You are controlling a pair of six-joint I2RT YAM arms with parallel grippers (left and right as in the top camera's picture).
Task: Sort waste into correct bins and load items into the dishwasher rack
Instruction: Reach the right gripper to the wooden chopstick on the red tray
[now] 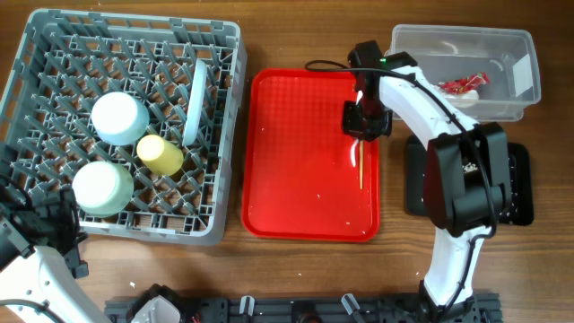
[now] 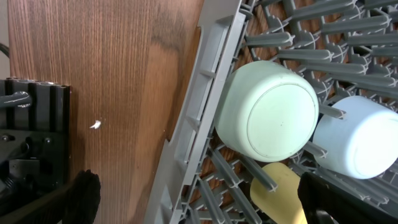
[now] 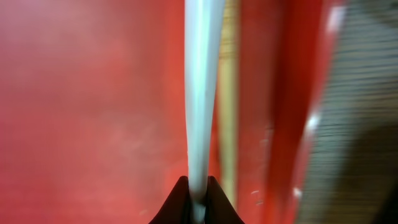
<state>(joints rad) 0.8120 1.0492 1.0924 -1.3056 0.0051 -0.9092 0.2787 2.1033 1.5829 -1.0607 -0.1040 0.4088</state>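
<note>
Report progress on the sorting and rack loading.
Done: the green bowl, white bowl, yellow cup and plate sit in the rack; the wrapper lies in the clear tub. In hand: the right gripper is shut on the white fork on the red tray. Left: the fork and the chopsticks beside it go to the rack.

Glossy white rounded links and bulky black joints make up the left arm [image 1: 40, 269] and right arm [image 1: 417, 99]. The right gripper [image 3: 198, 190] is black, with a thin black cable [image 1: 323, 65] looped near it.
</note>
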